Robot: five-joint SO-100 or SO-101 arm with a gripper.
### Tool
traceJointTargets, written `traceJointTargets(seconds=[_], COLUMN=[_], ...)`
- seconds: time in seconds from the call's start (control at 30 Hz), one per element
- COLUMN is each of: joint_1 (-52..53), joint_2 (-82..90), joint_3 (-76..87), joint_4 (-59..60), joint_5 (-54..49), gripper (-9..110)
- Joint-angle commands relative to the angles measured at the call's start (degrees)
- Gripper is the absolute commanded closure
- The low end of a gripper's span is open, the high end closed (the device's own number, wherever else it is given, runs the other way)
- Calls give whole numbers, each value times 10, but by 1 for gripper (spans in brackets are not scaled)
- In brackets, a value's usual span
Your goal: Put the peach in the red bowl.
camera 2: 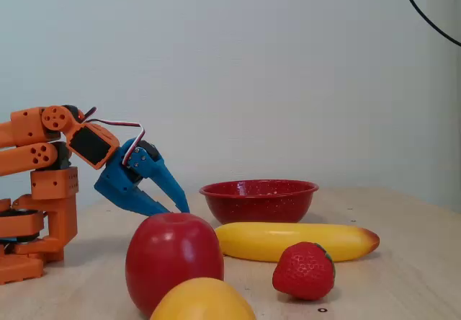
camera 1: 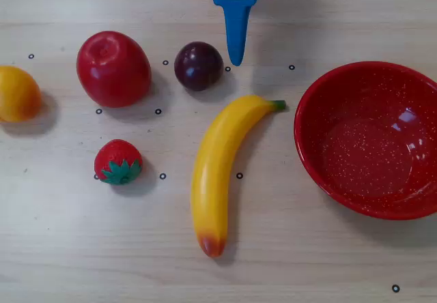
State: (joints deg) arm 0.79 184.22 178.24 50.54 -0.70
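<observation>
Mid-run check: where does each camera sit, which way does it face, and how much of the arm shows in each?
Overhead view: above the table, looking straight down on the fruit and red bowl; only the gripper tip enters at the top edge.
Fixed view: low at table height, beyond the peach, facing the wall; the orange arm and gripper show at left.
Shared: peach, apple, strawberry, banana, bowl, gripper.

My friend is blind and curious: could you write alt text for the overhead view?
A wooden table holds toy fruit: a peach at far left, then an apple, plum, strawberry and long banana, with an empty red bowl at right. A blue end effector points down from the top edge, near the plum.
</observation>
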Motion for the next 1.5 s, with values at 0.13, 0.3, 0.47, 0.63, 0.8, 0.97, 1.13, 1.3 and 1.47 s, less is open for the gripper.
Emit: traceJointTargets(seconds=[0.13,0.3,0.47,0.63,0.8,0.97,1.13,1.3,1.47], joint_1=[-18,-18,-19,-39,-54,-72,-100,-122,-169], joint_2=[9,9,9,-22,-108,-205,-292,-375,-462], joint_3=[5,5,5,-2,-69,-184,-320,-489,-628], joint_4=[-3,-3,-3,-28,-39,-8,45,161,253], joint_5=[-18,-17,-17,-2,24,49,66,94,148], gripper=[101,101,101,101,101,101,101,101,101])
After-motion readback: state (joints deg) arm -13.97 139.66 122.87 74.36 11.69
